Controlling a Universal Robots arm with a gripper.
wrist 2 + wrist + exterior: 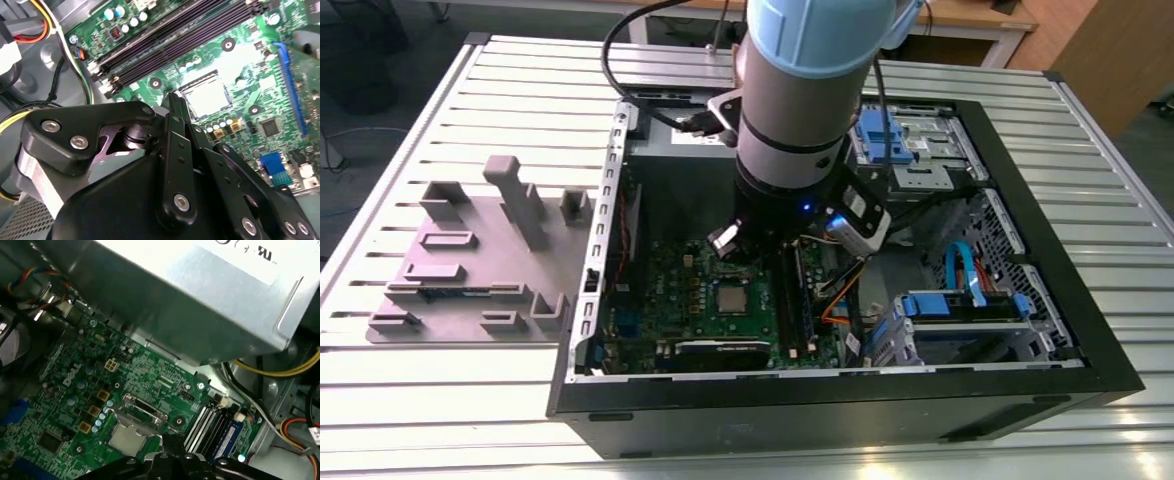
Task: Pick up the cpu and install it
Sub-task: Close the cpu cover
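The cpu (pixel 210 96) lies flat in the socket on the motherboard (pixel 670 290), inside the open computer case (pixel 787 412) on the bench (pixel 440 400). The hand (pixel 173 100) hangs just beside 1 corner of the socket. It is closed, but the cpu is not in it. By my judgement the chip should sit square and level, with no sideways nudge. The socket's metal frame (pixel 141 412), the memory slots (pixel 175 42), the grey power supply (pixel 200 300) and yellow cables (pixel 280 371) crowd the arm.
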